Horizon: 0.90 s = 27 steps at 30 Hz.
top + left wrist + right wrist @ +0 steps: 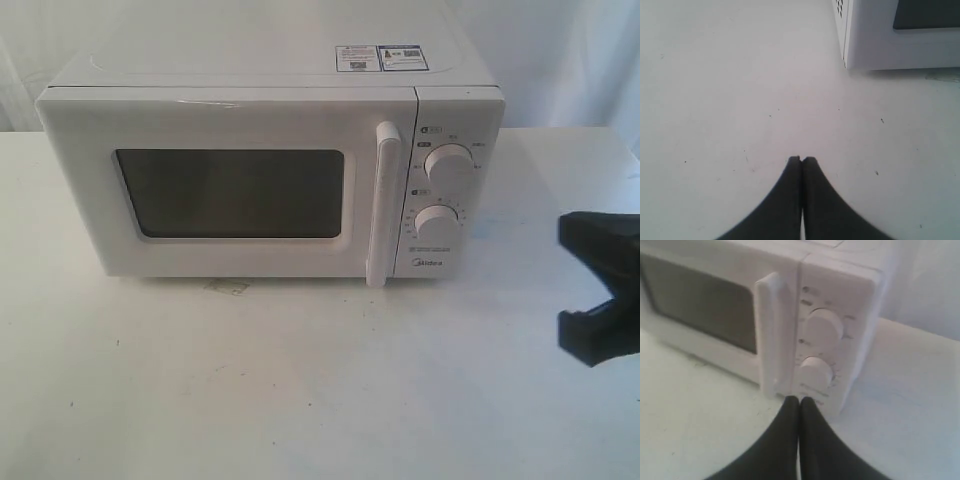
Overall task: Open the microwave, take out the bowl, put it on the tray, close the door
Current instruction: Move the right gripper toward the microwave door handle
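Note:
The white microwave (270, 160) stands at the back of the table, its door (225, 190) closed. The dark window (232, 193) lets nothing inside be made out, so the bowl is hidden. The tall bar handle (384, 205) stands just left of the two knobs (445, 165). My right gripper (800, 401) is shut and empty, well above the table to the right of the handle (771, 335) and lower knob (815, 372), apart from them. My left gripper (801, 160) is shut and empty over bare table, near the microwave's lower left corner (847, 60).
A black forked part of my right arm (598, 290) shows at the exterior view's right edge. White table (300, 380) spreads in front of the microwave, with a small stain (228, 287) under the door. White curtain hangs behind. No tray is in view.

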Each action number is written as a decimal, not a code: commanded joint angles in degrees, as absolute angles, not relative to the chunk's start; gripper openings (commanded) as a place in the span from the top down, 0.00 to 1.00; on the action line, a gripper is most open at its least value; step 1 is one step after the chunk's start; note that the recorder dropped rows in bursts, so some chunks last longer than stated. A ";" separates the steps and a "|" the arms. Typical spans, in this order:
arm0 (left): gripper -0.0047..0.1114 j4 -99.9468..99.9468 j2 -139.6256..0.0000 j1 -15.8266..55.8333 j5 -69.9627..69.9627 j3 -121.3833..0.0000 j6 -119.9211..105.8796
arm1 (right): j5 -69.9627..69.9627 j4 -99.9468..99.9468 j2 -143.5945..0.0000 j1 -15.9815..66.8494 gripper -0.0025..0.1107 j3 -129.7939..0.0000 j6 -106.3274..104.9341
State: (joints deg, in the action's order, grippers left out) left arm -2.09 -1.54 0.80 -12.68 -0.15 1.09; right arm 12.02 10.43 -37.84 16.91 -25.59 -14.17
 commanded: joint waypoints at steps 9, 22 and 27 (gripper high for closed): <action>0.96 -2.55 -1.18 0.65 -12.88 0.00 1.25 | 34.24 18.43 -63.31 25.76 0.98 -40.71 -25.01; 0.96 -2.55 -1.18 0.65 -12.88 0.00 1.25 | 22.43 18.24 -67.42 3.09 0.98 -46.23 -22.93; 0.96 -2.55 -1.18 0.65 -12.88 0.00 1.25 | 22.49 25.08 -68.95 -1.96 0.98 -46.23 -28.40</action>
